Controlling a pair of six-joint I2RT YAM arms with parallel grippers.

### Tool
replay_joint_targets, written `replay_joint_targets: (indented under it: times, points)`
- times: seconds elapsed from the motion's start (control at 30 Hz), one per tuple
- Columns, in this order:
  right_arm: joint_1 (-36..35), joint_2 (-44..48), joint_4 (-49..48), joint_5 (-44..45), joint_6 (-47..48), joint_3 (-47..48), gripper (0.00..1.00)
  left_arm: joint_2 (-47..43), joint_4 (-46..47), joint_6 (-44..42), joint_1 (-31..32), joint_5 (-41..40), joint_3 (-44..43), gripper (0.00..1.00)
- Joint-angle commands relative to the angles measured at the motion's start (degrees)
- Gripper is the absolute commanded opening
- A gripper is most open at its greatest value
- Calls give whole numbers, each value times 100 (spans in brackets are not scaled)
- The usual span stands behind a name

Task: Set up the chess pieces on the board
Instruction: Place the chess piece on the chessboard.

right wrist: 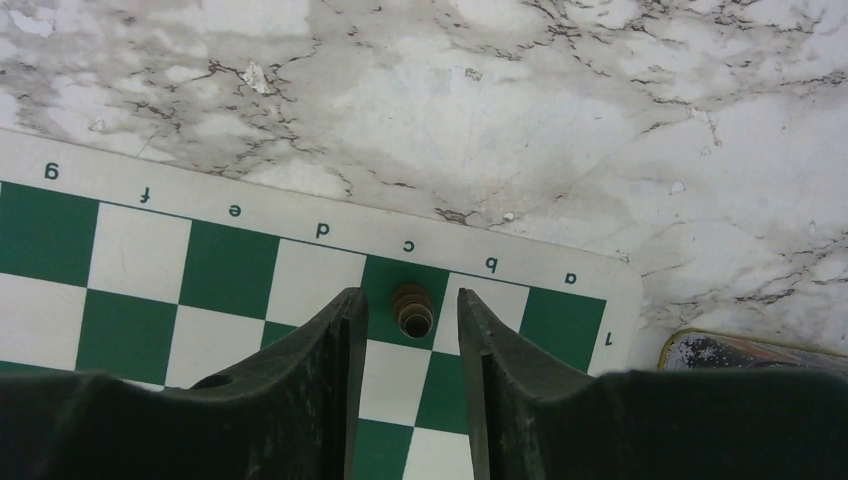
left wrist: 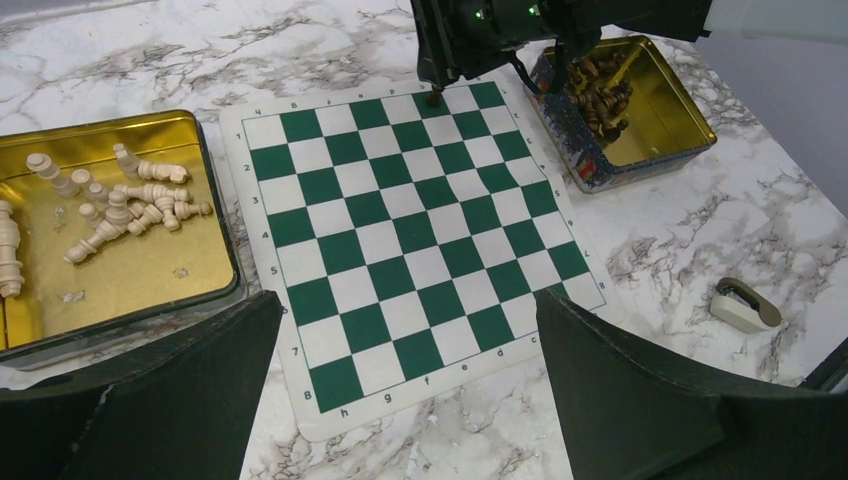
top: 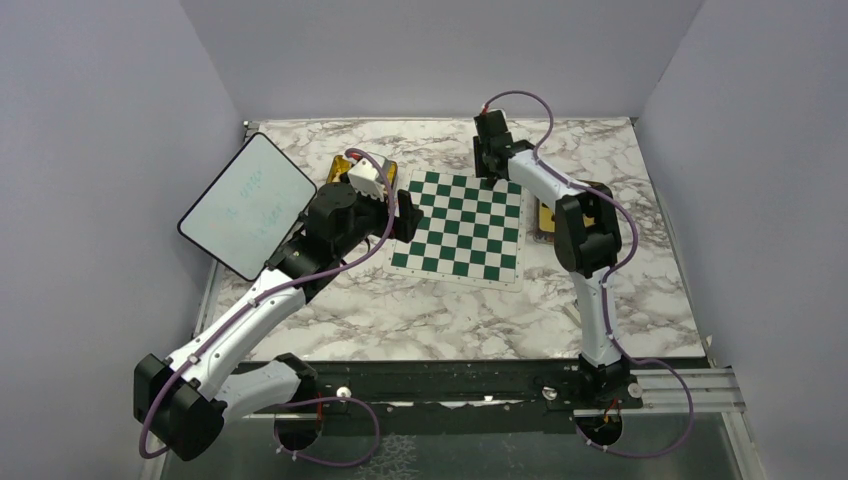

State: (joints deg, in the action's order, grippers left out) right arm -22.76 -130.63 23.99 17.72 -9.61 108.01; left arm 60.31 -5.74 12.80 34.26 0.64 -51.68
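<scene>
Because only one small dark brown turned chess piece (right wrist: 412, 310) stands on the flat chessboard mat of dark green and white squares (top: 460, 228), the set-up looks barely begun. The step in hand seems to be the letting-go of that first piece. It sits upright on the green square lettered c in the far row, third in from the far right corner; its kind is too small to tell. The right gripper (right wrist: 407, 296) straddles it, black fingers (right wrist: 330, 370) apart, with a sliver of board showing between each finger and the piece, so nothing is clamped. The left gripper (left wrist: 408, 300) hangs over the left edge of the board with its fingers spread wide and nothing between them.

Next, I judge, the right gripper needs to rise straight up, since any sideways drift could tip so narrow a piece. It can then swing right to fetch another dark one.

Two containers feed the work. A gold-lined rectangular metal tray (left wrist: 150, 275) off the far left corner of the board holds the pale cream pieces (left wrist: 125, 205), scattered loosely and mostly lying on their sides. A second gold tray with a patterned dark outer wall (left wrist: 665, 110) sits just right of the board. It holds the dark brown pieces (left wrist: 598, 95) heaped together toward one end, the rest of its floor bare. Picking from that tangle calls for singling one piece out.
</scene>
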Motion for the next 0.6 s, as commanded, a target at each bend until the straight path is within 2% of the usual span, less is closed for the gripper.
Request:
replay_joint_targets:
  times: [0.0,0.33,0.57]
  points:
    - [9,155,173,-57,-50,203,44,-126,93,-31,28,21,26,99]
    - [13,701,297,118,-32,-99,46,-133,101,-23,28,32,33,99]
    - [141,1609,68,453,62,-994,44,-116,126,1,28,48,51,99]
